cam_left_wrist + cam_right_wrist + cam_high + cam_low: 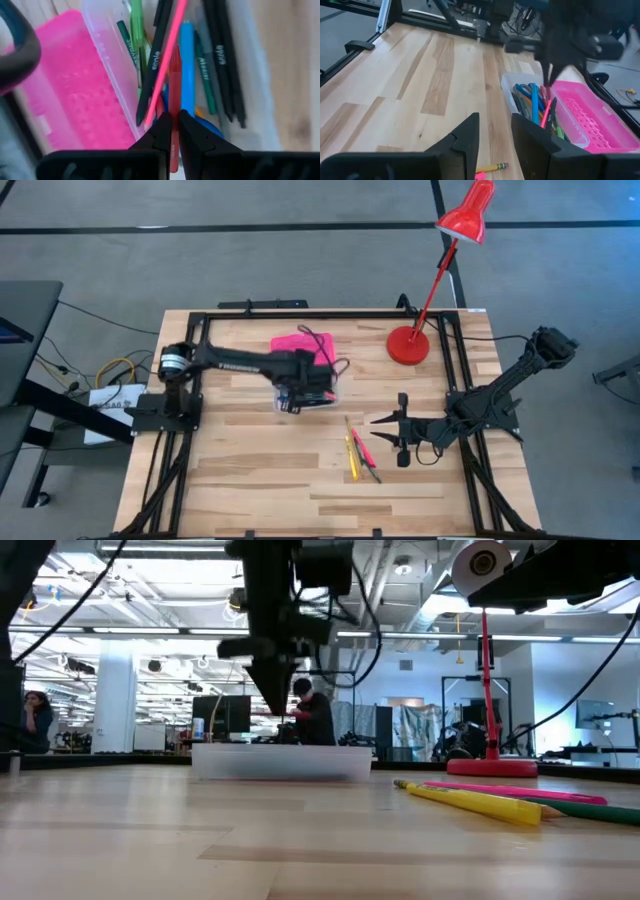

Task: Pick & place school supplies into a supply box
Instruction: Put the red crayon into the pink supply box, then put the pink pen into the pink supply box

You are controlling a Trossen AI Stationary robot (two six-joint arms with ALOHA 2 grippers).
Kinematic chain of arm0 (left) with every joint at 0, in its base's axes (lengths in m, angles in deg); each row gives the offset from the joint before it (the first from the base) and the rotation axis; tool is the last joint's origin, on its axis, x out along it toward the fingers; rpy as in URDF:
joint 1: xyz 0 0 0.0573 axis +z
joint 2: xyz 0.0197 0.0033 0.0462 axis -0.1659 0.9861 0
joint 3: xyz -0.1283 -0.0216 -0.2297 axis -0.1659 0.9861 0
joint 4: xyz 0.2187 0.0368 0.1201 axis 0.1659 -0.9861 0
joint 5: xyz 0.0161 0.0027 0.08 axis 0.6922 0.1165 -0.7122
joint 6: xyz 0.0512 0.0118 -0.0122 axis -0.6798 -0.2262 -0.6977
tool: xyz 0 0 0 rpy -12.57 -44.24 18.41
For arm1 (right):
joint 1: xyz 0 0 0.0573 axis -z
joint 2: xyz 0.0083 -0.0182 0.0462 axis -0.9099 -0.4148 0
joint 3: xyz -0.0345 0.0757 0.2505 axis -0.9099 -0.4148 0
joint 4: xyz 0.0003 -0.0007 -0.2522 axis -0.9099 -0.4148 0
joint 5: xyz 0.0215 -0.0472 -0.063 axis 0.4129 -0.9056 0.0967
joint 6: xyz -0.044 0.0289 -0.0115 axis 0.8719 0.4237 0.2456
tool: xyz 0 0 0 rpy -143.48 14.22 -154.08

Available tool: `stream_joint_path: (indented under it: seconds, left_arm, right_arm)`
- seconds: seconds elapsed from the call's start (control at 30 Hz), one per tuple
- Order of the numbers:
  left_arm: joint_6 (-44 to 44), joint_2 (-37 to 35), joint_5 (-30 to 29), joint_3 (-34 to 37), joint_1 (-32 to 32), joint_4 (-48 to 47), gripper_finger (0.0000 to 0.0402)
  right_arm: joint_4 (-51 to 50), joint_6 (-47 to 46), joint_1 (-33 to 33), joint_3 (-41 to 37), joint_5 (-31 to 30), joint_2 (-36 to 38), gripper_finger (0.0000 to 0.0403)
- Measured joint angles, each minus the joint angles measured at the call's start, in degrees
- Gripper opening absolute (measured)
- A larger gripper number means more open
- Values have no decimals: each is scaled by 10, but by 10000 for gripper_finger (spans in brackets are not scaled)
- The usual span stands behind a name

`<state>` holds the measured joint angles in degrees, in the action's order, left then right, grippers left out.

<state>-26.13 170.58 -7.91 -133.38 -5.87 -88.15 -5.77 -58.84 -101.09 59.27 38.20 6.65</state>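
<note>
One red pencil (174, 75) is pinched in the left gripper (172, 131) over the supply box (102, 75).

Print on pens (150, 75) in box partly readable.

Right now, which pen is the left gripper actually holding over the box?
The red pen. The left gripper is pinched shut on it above the clear box, while the blue, green, black and pink ones lie loose inside, untouched.

Supply box (318, 395) open, pink lid (300, 343) flat beside; pens inside. Yellow, pink, green pencils (359, 452) loose on table.
</note>
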Motion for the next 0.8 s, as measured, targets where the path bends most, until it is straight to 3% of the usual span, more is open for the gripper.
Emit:
stream_joint_path:
  seconds: [0.13,0.33,0.63,0.8]
  left_arm:
    - [-24,0,47,29,47,35,9]
    - [-37,0,63,62,75,65,17]
    - [-37,-5,63,64,71,79,105]
    - [-43,-23,63,64,71,73,135]
  right_arm:
    - [-1,0,0,0,0,0,107]
    - [-9,-8,0,0,0,0,107]
    - [-10,-23,0,0,0,0,107]
    - [-10,-25,0,0,0,0,107]
